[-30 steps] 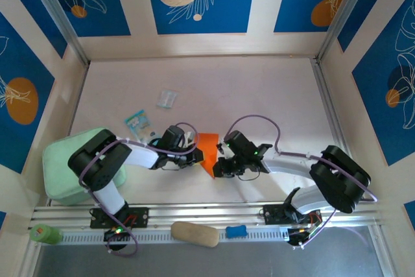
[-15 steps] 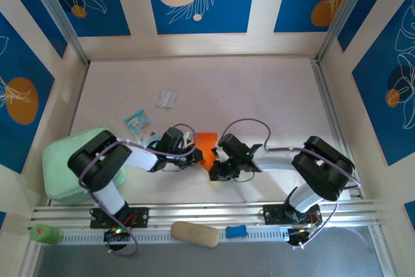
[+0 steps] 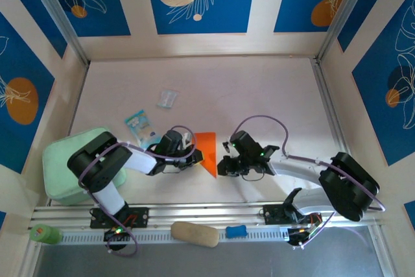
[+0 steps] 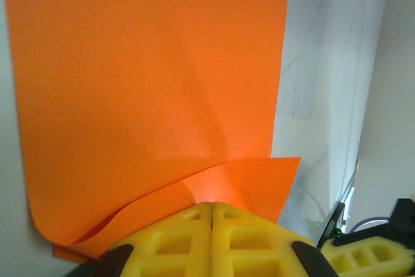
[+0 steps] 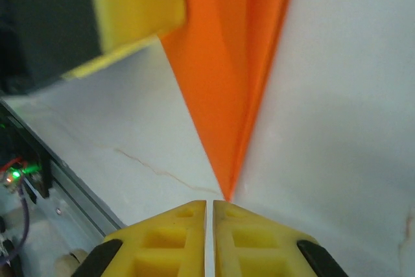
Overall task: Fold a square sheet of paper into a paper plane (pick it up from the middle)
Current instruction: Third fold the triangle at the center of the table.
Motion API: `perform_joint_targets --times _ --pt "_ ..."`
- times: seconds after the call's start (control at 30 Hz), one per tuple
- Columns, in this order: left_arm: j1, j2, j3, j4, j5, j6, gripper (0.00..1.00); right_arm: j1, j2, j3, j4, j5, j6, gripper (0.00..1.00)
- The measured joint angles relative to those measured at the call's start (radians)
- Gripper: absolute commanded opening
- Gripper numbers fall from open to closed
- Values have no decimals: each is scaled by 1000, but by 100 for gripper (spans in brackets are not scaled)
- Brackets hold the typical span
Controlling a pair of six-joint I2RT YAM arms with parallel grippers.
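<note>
— Two arms over one table (image 3: 272,89), then. What lay farthest left?

— The mint green pad (image 3: 61,168), near the table's 8 o'clock edge. The blue-and-white packet (image 3: 136,122) lay at 2 o'clock from the pad, and the clear wrapper (image 3: 167,98) at 2 o'clock from the packet.

— And the left gripper (image 3: 194,155)?

— It sat low at the 9 o'clock side of the orange sheet of paper (image 3: 207,148). In the left wrist view its yellow fingers (image 4: 170,241) were pressed together, clamped on a flap of the sheet that curled up to their tips.

— Where was the sheet itself?

— On the table between the two grippers, a little toward 6 o'clock from the table's middle. It was folded, with a straight edge at 12 o'clock, and it narrowed to a point at about 5 o'clock. In the left wrist view a broad panel of it lay flat beyond the raised flap.

— The right gripper (image 3: 221,165)?

— It was at 4 o'clock from the sheet. In the right wrist view its fingers (image 5: 253,241) were closed against each other, the seam a thin line. The sheet's point came right to their tips. I could not tell whether it touched them.
</note>
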Motion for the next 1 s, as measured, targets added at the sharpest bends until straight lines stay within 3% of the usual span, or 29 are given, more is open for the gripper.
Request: perform_joint_targets --times 0.33,1.0 --pt "-38 -2 -7 28 -73 -48 2 35 195 155 26 -9 -24 11" --pt "-48 -19 19 -52 -97 -26 2 -3 207 126 45 -9 -19 10"
